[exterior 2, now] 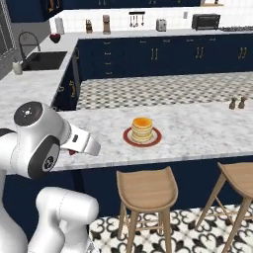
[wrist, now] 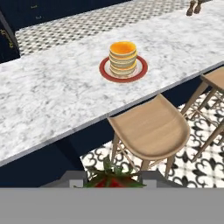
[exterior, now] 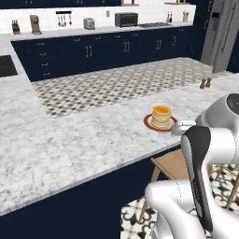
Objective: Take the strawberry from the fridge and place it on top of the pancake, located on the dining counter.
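Arm folded low at 5 o'clock in left base view, 8 o'clock in right base view; hand aimed forward and down over the stool (wrist: pixel 151 127) toward the counter (wrist: pixel 57 96). Gripper (wrist: pixel 113 180) clenched on the strawberry (wrist: pixel 113 179): red berry with green leafy cap wedged between the finger tips at 6 o'clock in hand view. A red speck (exterior 2: pixel 72 152) shows under the wrist in right base view, likely the same berry.

Stool: tan wood, curved saddle seat, splayed legs, just this side of the counter edge. Second stool (exterior 2: pixel 241 175) at 4 o'clock in right base view.

Counter: white-grey marbled stone, navy base. Pancake (wrist: pixel 123 57) is a golden round stack on a reddish-brown plate (wrist: pixel 105 72), at 12 o'clock in hand view, well apart from the gripper.

Beyond: patterned tile floor (exterior: pixel 116 84), navy cabinets (exterior: pixel 107 51), fridge (exterior: pixel 223 32) at 2 o'clock.
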### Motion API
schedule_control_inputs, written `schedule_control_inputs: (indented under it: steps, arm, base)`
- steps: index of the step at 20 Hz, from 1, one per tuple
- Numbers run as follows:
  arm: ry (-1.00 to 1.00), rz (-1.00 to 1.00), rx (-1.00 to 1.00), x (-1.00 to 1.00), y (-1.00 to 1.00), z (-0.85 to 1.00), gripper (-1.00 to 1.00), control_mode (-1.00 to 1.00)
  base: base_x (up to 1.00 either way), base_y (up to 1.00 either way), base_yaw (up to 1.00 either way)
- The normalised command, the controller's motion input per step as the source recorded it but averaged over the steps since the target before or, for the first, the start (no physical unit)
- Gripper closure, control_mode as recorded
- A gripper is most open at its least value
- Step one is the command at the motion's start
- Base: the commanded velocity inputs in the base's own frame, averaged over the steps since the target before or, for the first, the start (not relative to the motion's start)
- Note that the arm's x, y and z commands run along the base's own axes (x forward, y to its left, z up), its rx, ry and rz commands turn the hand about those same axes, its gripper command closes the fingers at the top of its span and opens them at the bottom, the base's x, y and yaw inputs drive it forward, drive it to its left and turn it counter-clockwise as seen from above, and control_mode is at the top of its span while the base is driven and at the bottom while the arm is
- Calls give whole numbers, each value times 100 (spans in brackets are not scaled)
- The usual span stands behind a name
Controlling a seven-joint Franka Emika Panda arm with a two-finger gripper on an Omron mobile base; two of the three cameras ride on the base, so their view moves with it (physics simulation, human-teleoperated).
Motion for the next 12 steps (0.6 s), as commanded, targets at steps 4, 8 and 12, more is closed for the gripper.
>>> schedule_control_inputs:
  steps: [4, 8, 12]
  arm:
    - [0, 0, 0, 0, 0, 0, 100, 100]
    - [0, 0, 0, 0, 0, 0, 100, 100]
    - [0, 0, 0, 0, 0, 0, 100, 100]
  base:
    - [95, 20, -45]
    - [98, 39, -35]
    - [100, 12, -21]
